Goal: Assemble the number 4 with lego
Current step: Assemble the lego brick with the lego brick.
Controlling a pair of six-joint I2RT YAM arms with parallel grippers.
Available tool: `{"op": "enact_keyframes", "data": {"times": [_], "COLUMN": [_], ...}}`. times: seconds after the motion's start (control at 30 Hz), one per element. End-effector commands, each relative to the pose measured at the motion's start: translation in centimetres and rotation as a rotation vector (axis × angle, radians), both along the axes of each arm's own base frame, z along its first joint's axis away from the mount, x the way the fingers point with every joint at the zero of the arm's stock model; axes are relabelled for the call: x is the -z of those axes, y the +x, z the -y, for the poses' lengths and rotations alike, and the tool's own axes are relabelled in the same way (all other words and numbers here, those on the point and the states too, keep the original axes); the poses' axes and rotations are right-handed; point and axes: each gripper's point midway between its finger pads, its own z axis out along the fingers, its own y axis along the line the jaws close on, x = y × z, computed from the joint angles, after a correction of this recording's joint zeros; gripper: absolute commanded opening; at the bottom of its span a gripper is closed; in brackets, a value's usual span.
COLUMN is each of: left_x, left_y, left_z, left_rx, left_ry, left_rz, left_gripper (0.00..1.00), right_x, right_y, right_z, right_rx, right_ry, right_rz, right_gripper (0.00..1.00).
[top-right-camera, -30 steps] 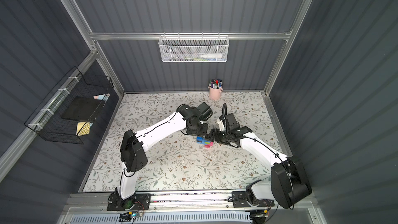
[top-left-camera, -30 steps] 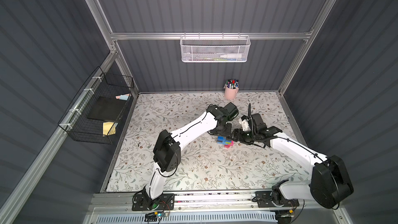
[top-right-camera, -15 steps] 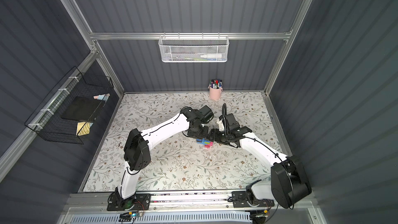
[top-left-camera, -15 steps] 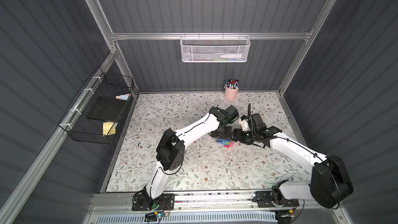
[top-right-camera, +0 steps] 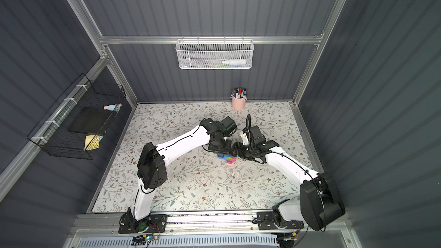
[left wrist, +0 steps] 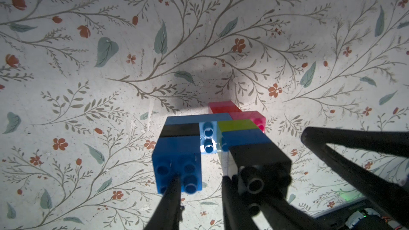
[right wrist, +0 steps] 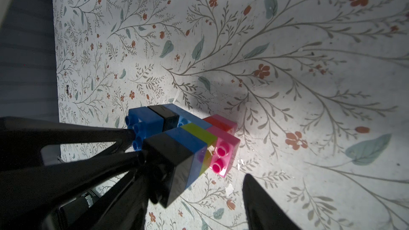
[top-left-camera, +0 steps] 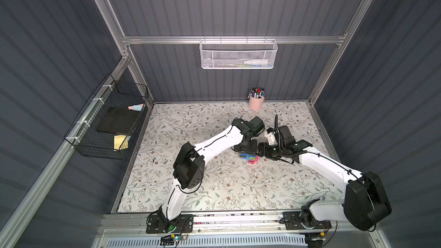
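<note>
The number 4 stands upright on the floral mat, built of joined lego. The left wrist view shows its light blue long brick, dark blue brick, black end brick, lime green brick, pink brick and red brick. My left gripper is open right at the figure, with part of the dark blue brick between its fingertips. One fingertip overlaps the dark blue brick and the other sits beside the black one. My right gripper is open astride the black end brick, one finger standing clear of it.
A pink cup of marker pens stands at the back of the mat. A white mesh basket hangs on the rear wall and a black wire basket on the left wall. The arms' base rail runs along the front edge.
The left arm's elbow has shifted a little to the right and its jaws have parted at the bricks. The right arm and the brick figure have stayed put.
</note>
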Motion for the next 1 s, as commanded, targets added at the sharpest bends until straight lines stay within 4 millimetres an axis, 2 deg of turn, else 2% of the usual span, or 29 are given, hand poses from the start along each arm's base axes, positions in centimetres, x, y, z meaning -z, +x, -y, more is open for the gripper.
{"op": "enact_keyframes", "data": {"times": [0.0,0.27,0.53,0.97], "left_x": [-0.8,-4.0,-1.4,-1.4], "left_y": [0.3,1.1,0.6,0.1], "left_z": [-0.2,-0.1,0.8,1.8], "left_rx": [-0.004,-0.01,0.021,0.029], "left_ry": [0.001,-0.059,-0.046,-0.1], "left_rz": [0.019,0.097,0.028,-0.006], "left_gripper": [0.35,0.45,0.45,0.44], "right_x": [6.4,6.0,5.9,5.9], "right_y": [-5.1,-4.9,-4.9,-4.6], "right_z": [4.5,4.4,4.4,4.3], "right_rx": [0.024,0.026,0.024,0.02], "right_ry": [-0.244,-0.239,-0.239,-0.24], "right_rz": [-0.242,-0.229,-0.23,-0.229], "right_gripper": [0.66,0.66,0.66,0.66]}}
